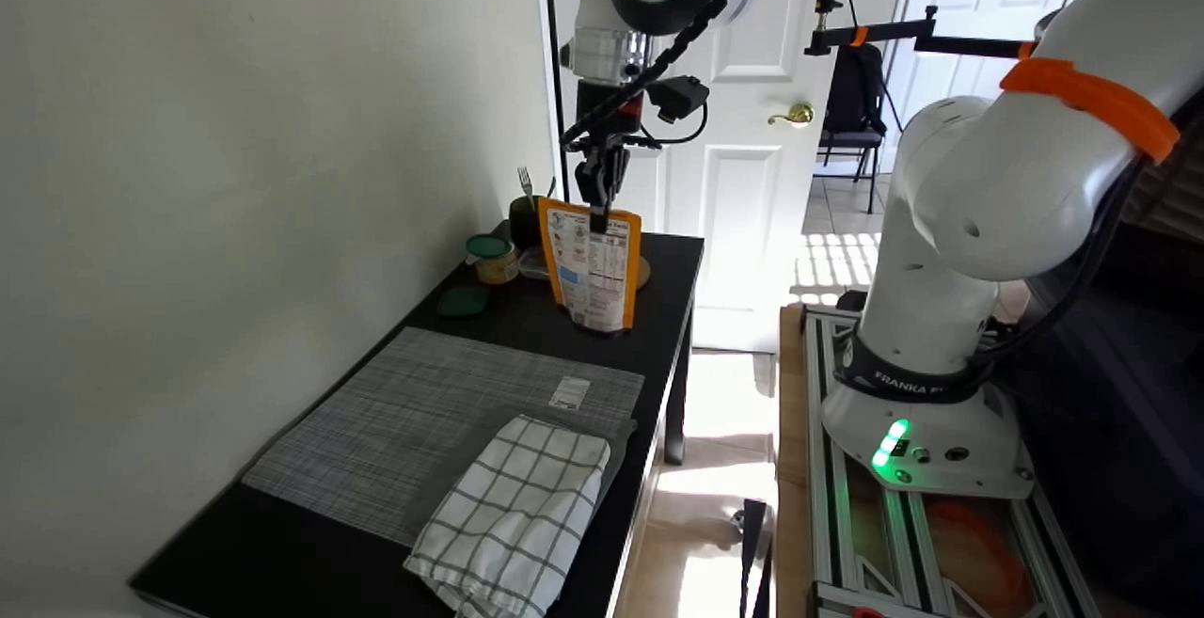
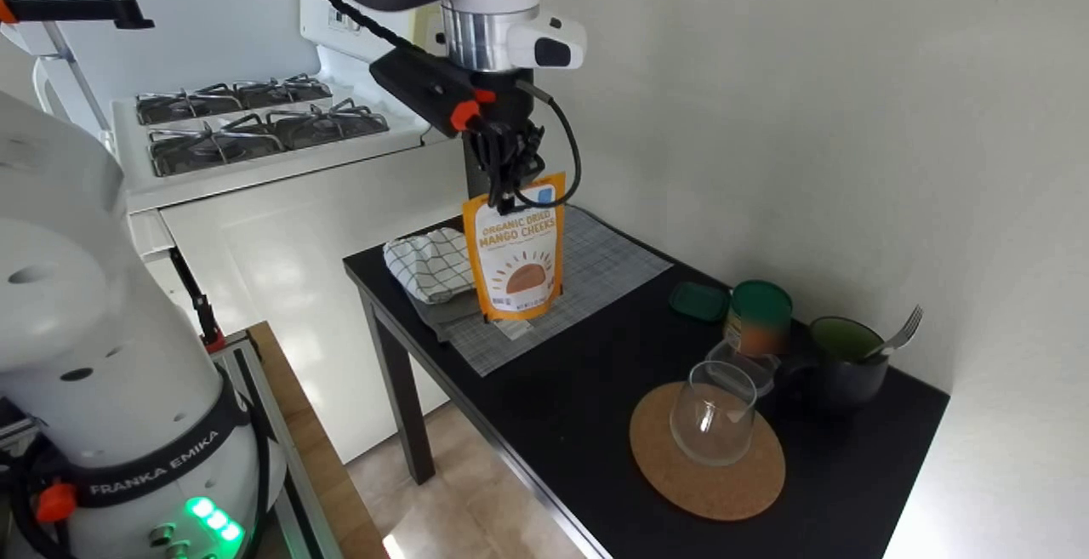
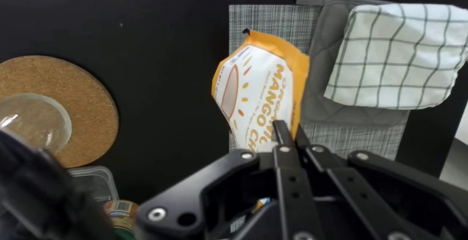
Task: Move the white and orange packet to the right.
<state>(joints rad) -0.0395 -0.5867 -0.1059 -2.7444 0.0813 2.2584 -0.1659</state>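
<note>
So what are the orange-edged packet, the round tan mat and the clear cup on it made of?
The packet is probably plastic film, slightly shiny: its thin front looks creased. The round mat looks like matte cork, being finely speckled brown. The cup is clear and smooth with bright reflections: likely glass, possibly plastic.

Exterior views face the black table [image 2: 595, 393] from opposite ends

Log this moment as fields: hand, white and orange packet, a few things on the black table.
grip: black two-finger hand, closed on the top edge of the white and orange packet
pose: roughly upright, apparently held clear of the black table
textiles: folded white checked cloth lying over grey quilted pad
glassware: clear stemless glass on round cork mat
cutlery: metal fork in dark mug
set down: not yet
</note>
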